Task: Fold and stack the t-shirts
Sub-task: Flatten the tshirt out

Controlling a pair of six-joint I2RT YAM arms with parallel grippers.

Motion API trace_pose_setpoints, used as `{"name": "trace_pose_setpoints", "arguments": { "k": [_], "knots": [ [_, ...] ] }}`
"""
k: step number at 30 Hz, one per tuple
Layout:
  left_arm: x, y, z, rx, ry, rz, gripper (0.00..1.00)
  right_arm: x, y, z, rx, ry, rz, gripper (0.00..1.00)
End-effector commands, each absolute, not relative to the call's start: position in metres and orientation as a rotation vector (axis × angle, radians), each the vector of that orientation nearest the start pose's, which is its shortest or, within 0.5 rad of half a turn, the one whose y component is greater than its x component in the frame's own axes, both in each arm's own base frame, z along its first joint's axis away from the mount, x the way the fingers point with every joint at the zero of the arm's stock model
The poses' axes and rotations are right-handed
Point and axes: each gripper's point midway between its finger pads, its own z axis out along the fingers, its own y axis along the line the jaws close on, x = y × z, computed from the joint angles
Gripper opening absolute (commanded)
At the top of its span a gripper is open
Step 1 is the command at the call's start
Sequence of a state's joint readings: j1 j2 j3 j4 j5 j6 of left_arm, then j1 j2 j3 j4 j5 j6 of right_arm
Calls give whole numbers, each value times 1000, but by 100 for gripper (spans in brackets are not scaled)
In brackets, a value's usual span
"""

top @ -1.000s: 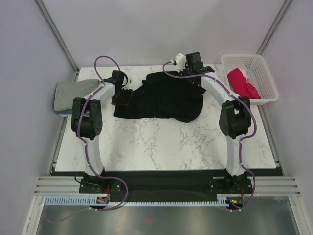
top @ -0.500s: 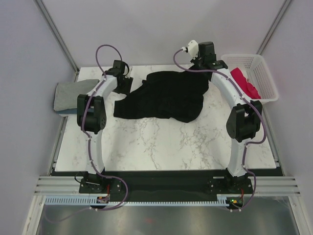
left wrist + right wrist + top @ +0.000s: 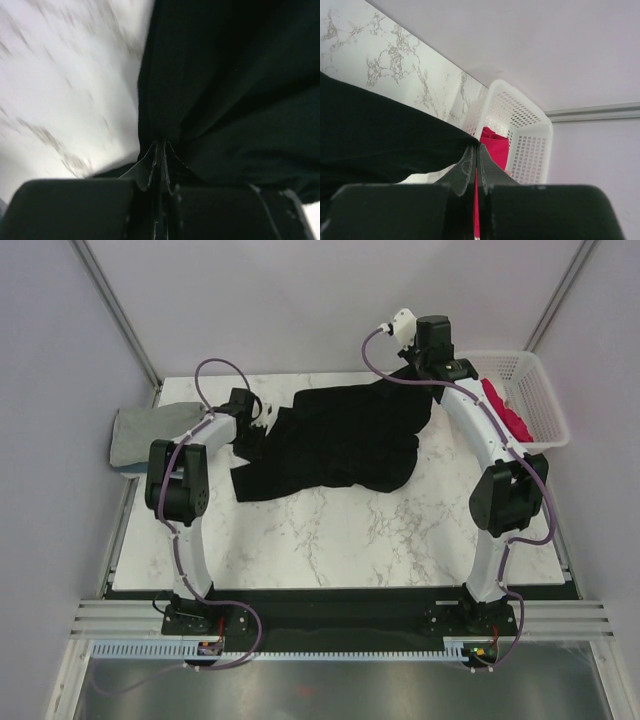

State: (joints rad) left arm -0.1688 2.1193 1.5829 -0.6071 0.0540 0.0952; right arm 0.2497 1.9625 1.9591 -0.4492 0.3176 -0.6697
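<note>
From above, the black t-shirt (image 3: 340, 440) lies spread across the far half of the desk (image 3: 330, 540), between the two arms. The left pincer (image 3: 262, 423) sits at the shirt's left edge, closed on the cloth. The left arm is folded, its elbow raised over the desk's left side and its forearm angled in toward the shirt. The right pincer (image 3: 425, 368) holds the shirt's far right corner, drawn up near the desk's far edge, just beside the white basket (image 3: 545, 405). The right arm is stretched long toward that corner. A crimson-pink t-shirt (image 3: 508, 415) lies in the basket. A grey t-shirt (image 3: 145, 430) rests at the desk's left edge, apart from the black one.

On the left wrist view, the fingers are pressed together with a fold of black cloth (image 3: 225, 90) pinched between their tips. The shirt fills the right of the view, with blurred marble on the left.

On the right wrist view, the fingers are likewise closed on the black shirt's edge (image 3: 380, 135), which runs off to the left. The basket wall (image 3: 530, 135) and the pink cloth (image 3: 495, 142) show just beyond the tips.
</note>
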Motion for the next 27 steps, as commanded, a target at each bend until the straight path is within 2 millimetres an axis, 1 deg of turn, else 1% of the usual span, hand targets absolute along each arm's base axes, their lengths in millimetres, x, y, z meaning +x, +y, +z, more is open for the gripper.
{"name": "trace_pose_setpoints", "arguments": {
  "k": [1, 2, 3, 4, 5, 6, 7, 8, 9, 10, 11, 12, 13, 14, 15, 16, 17, 18, 19, 20, 21, 22, 23, 24, 26, 27],
  "knots": [
    [379, -85, 9, 392, 2870, -180, 2, 557, 52, 320, -652, 1866, -616, 0],
    [357, -81, 1, 394, 2916, -179, 2, 556, 52, 317, -656, 1872, -614, 0],
    [344, -84, 13, 361, 2918, -221, 2, 554, 51, 316, -657, 1878, -612, 0],
    [332, -85, 14, 328, 2932, -236, 2, 552, 51, 316, -659, 1879, -611, 0],
    [315, -83, 11, 328, 2951, -239, 2, 550, 51, 311, -665, 1888, -609, 0],
    [309, -84, 14, 335, 2946, -239, 2, 549, 50, 311, -663, 1891, -607, 0],
    [308, -85, 26, 342, 2908, -242, 2, 548, 49, 311, -659, 1893, -604, 0],
    [310, -85, 33, 341, 2886, -242, 2, 548, 49, 307, -663, 1899, -599, 0],
    [315, -86, 41, 341, 2855, -244, 2, 547, 49, 306, -662, 1902, -595, 0],
    [325, -88, 56, 338, 2805, -245, 2, 547, 48, 304, -659, 1910, -595, 0],
    [347, -91, 76, 333, 2736, -246, 2, 548, 48, 302, -660, 1911, -586, 0],
    [360, -80, 85, 329, 2708, -156, 39, 548, 49, 301, -652, 1915, -576, 0],
    [374, -77, 94, 332, 2677, -152, 53, 548, 50, 299, -656, 1921, -568, 0],
    [399, -79, 104, 332, 2638, -150, 56, 548, 51, 298, -655, 1923, -558, 0],
    [410, -77, 106, 330, 2631, -147, 58, 549, 53, 297, -650, 1925, -543, 0],
    [422, -72, 108, 314, 2627, -155, 63, 550, 54, 296, -650, 1929, -536, 0],
    [445, -75, 109, 311, 2613, -190, 64, 550, 55, 295, -651, 1932, -531, 0],
    [453, -79, 109, 313, 2606, -243, 66, 550, 56, 296, -650, 1930, -527, 0],
    [462, -78, 108, 308, 2601, -262, 67, 550, 56, 294, -653, 1934, -522, 0],
    [475, -82, 104, 330, 2592, -299, 68, 550, 57, 294, -653, 1935, -520, 0],
    [479, -89, 101, 348, 2594, -362, 68, 550, 57, 294, -654, 1935, -518, 0],
    [491, -90, 108, 342, 2564, -386, 68, 549, 56, 293, -656, 1937, -518, 0],
    [496, -92, 106, 346, 2557, -416, 68, 548, 56, 291, -656, 1942, -517, 0],
    [501, -93, 93, 342, 2571, -434, 67, 547, 55, 291, -659, 1944, -518, 0],
    [515, -91, 93, 340, 2541, -428, 66, 545, 56, 289, -663, 1948, -513, 0],
    [517, -93, 92, 349, 2534, -445, 66, 544, 56, 289, -661, 1948, -513, 0]
  ]
}}
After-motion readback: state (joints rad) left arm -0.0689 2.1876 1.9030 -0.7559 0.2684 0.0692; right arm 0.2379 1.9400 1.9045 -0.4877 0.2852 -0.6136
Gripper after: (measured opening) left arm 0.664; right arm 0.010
